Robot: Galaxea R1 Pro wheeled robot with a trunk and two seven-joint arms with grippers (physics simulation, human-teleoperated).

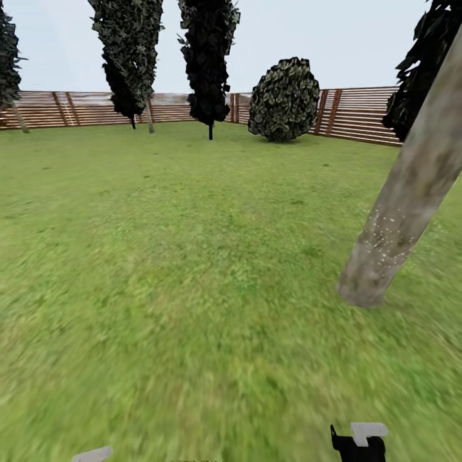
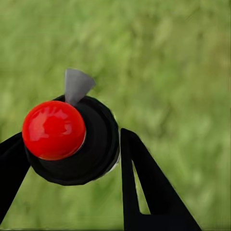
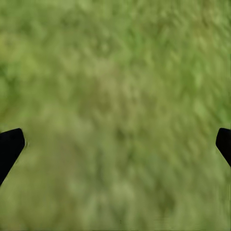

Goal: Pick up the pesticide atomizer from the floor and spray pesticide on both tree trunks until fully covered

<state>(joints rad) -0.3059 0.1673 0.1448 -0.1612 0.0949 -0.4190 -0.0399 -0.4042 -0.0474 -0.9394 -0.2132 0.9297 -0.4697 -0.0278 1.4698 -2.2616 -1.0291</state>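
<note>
The left end effector (image 2: 72, 159) clamps the atomizer (image 2: 72, 139), red cap and grey nozzle up, over the lawn (image 1: 160, 256). The right end effector (image 3: 115, 144) hangs wide open, empty. A speckled trunk (image 1: 398, 218) leans at right. No readable writing.

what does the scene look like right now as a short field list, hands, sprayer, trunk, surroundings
left hand: shut on the atomizer, red knob and grey nozzle showing
right hand: open, nothing between its fingers, grass below
tree trunk: at the right in the head view, white specks on its lower part
lawn: green grass
background: wooden fence, round bush, dark-leaved trees
</note>
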